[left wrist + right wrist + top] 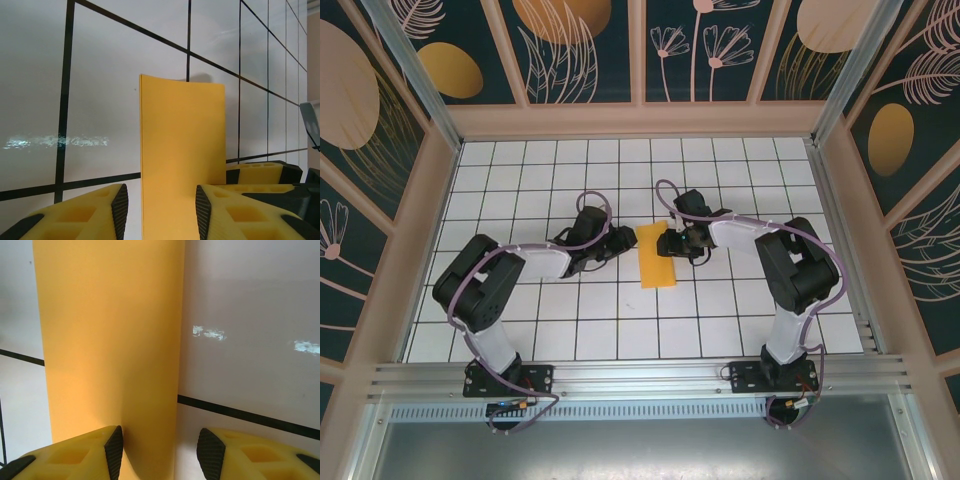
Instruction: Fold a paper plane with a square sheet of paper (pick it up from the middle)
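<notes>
The orange-yellow sheet of paper (656, 257) lies on the white grid table as a narrow rectangle, about one tile wide and two long, apparently folded in half. My left gripper (625, 240) is at its left edge and my right gripper (666, 241) at its right edge, both near the far end. In the left wrist view the paper (182, 155) runs up between the open jaws of the left gripper (161, 212). In the right wrist view the paper (110, 340) shows a rounded right edge, and the right gripper (162, 452) stands open over that edge.
Wooden walls with dark floral panels close the table (570, 320) in on three sides. An aluminium rail (640, 375) runs along the near edge by the arm bases. A yellow finger of the right gripper (262, 172) shows in the left wrist view.
</notes>
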Motion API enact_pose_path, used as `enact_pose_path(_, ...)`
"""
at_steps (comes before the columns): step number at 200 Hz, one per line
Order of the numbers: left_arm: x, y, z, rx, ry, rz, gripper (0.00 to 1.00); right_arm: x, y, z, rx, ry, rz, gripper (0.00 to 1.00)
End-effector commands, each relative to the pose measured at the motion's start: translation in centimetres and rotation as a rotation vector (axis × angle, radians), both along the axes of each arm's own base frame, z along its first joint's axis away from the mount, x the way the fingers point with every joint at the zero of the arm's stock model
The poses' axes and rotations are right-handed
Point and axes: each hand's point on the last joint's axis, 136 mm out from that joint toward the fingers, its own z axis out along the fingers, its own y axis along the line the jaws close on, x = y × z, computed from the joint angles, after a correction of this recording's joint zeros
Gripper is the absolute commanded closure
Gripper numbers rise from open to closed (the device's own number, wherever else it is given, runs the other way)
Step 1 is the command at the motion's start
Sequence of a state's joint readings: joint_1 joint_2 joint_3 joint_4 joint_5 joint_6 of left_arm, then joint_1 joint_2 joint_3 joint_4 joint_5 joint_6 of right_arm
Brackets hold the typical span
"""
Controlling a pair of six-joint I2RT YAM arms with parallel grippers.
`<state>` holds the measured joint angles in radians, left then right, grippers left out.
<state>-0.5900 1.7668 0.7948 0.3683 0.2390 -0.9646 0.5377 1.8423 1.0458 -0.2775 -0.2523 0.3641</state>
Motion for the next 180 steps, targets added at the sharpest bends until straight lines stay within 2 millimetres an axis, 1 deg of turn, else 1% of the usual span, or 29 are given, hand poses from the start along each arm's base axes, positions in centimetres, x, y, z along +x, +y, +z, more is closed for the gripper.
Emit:
enact_pose_path(1, 0.5, -1.9, 1.1, -0.044, -0.038, -0.054, 0.59, -2.7, -0.5, -5.6, -0.074, 0.11, 0.041, 0.49)
enact_pose_path(40, 0.3, -3.3, 0.9, -0.058, -0.031, -0.092, 0.66, -2.7, -0.6, -5.7, -0.075, 0.112, 0.041, 0.49)
enact_pose_path(69, 0.0, -4.1, 0.1, -0.059, -0.008, -0.115, 0.74, -2.7, -0.6, -5.8, -0.076, 0.115, 0.041, 0.49)
enact_pose_path(111, -0.6, -4.8, -1.0, -0.058, 0.019, -0.137, 0.81, -2.8, -0.6, -6.0, -0.079, 0.12, 0.038, 0.49)
enact_pose_path(140, -0.6, -4.8, -1.7, -0.044, 0.032, -0.135, 0.83, -2.8, -0.6, -6.0, -0.079, 0.12, 0.037, 0.49)
enact_pose_path(180, -1.0, -3.6, -3.4, 0.027, 0.065, -0.116, 0.85, -2.9, -0.6, -6.1, -0.076, 0.122, 0.035, 0.49)
